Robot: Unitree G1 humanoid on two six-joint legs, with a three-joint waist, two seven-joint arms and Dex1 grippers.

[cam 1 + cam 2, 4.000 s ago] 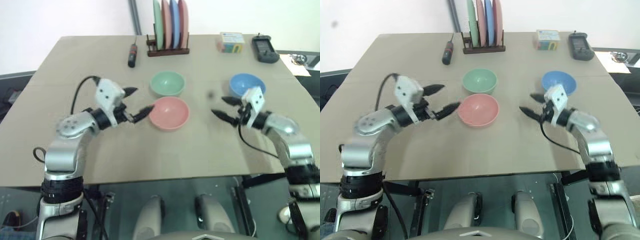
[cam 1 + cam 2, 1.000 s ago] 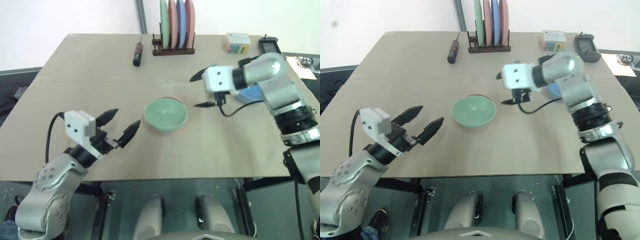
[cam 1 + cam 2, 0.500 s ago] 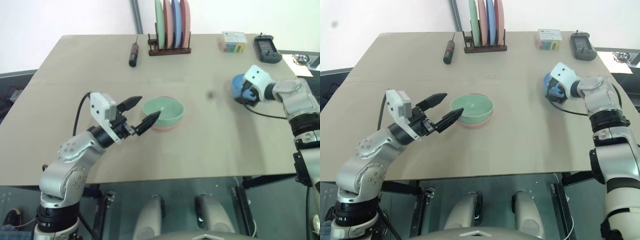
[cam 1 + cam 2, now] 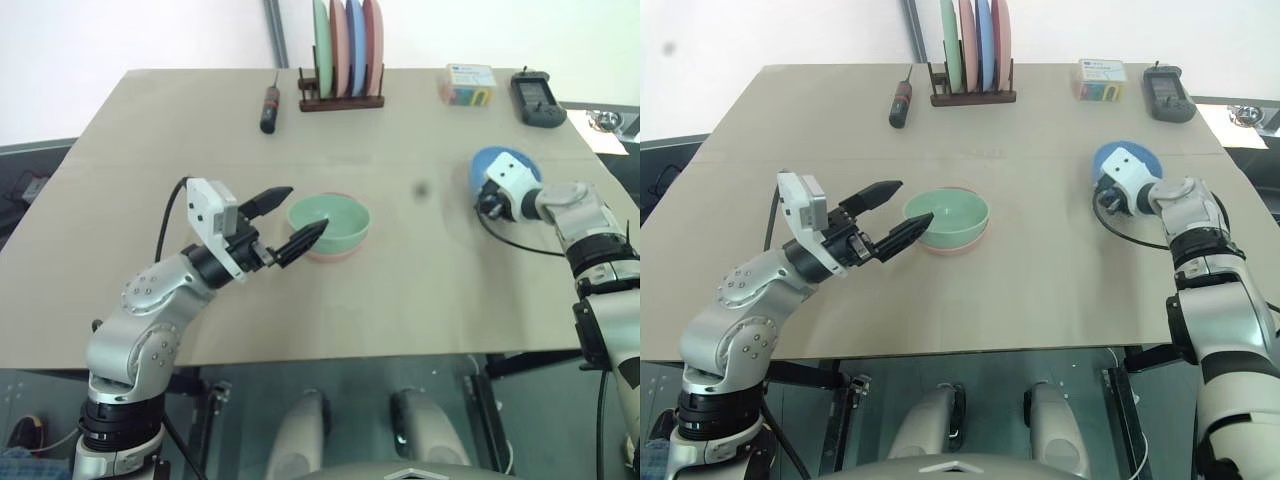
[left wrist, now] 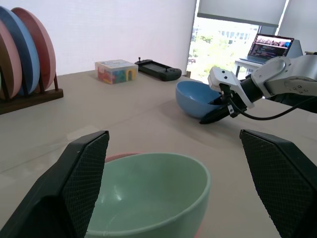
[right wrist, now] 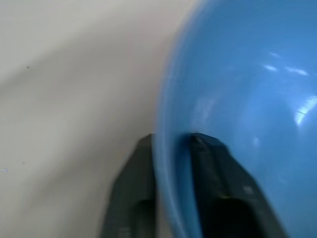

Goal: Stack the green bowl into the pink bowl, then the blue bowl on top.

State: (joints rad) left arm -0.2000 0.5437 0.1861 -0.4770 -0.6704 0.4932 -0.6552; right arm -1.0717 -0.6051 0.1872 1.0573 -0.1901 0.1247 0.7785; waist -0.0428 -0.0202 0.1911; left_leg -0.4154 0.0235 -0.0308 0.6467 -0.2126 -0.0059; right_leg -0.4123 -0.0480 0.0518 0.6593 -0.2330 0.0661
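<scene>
Screwdriver (image 4: 267, 107), plate rack (image 4: 343, 98) far back; right claw (image 6: 171, 148) pinches blue bowl (image 4: 497, 163) rim, left claw (image 4: 285, 218) wide.

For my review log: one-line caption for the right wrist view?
Right gripper pinching the blue bowl rim, one finger either side, above the table.

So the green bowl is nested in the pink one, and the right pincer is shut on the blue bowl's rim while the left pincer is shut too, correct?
Not quite: the left pincer is open, fingers spread beside the green bowl, as the left eye view shows. The rest holds: green sits in the pink bowl, and the right pincer clamps the blue bowl rim.
</scene>
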